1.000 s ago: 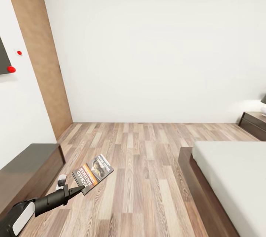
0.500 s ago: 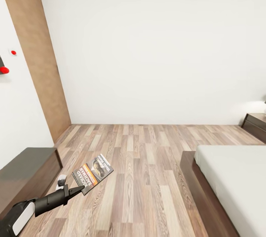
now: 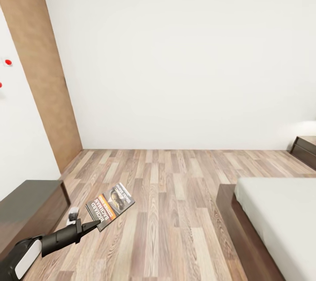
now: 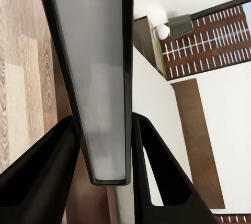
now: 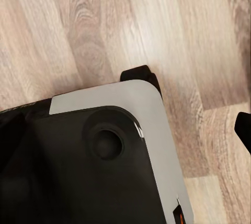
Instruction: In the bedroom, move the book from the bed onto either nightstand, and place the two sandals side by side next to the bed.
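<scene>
Seen from left to right in the head view: brown door (image 3: 41, 79) in the white wall, long dark bench (image 3: 26, 211) low at the left edge, then open plank floor (image 3: 175, 202), dark-framed bed (image 3: 272, 219) with pale mattress, and a corner of a nightstand (image 3: 306, 149) far right. Held up over the floor beside the bench, the book (image 3: 110, 206), pinched at its near corner by the left gripper (image 3: 91, 226), cover up, long axis slanting away and to the right. Left fingers (image 4: 47, 182) clenched on both sides of the book's edge in the left wrist view; state of the right gripper impossible to tell, with robot body (image 5: 99, 161) over floor there.
</scene>
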`<state>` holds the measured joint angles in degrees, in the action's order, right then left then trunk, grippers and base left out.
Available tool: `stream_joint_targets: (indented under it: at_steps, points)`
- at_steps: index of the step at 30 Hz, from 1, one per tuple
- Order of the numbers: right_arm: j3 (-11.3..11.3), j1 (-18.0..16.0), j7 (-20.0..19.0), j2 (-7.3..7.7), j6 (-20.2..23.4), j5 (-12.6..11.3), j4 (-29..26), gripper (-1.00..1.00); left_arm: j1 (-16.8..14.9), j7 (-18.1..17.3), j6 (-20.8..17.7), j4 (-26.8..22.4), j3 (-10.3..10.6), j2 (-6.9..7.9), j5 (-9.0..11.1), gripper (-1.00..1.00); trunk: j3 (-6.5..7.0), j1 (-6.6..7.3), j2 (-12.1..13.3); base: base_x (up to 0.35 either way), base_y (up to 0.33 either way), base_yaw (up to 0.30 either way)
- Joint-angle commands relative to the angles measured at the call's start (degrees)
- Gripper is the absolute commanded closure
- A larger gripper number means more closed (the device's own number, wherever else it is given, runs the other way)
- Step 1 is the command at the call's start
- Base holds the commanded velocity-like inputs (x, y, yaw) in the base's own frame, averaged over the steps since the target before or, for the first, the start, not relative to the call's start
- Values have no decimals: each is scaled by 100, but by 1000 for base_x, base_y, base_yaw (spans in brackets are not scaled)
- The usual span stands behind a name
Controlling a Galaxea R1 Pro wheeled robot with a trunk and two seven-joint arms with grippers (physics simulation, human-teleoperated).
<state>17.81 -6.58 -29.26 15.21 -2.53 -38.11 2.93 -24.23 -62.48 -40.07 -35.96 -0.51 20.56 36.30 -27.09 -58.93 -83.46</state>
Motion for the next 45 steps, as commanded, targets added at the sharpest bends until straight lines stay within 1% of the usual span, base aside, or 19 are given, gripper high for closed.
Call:
stream_joint_targets:
  at_steps: [1, 15, 45]
  points:
    - [50, -10, -36, -1, -27, -48, 24, -100, -3, -7, -45, 1, -2, 1, 26, 100, -6, -2, -3, 195, 0, -28]
    - [42, -10, -36, -1, -28, -48, 24, -100, -3, -1, -46, 1, -2, 6, 26, 100, -6, -2, -3, 195, 0, -62]
    - [47, -10, -36, -2, -25, -48, 24, -100, -3, -10, -53, 1, -2, 10, 26, 100, -6, -2, -3, 195, 0, -3]
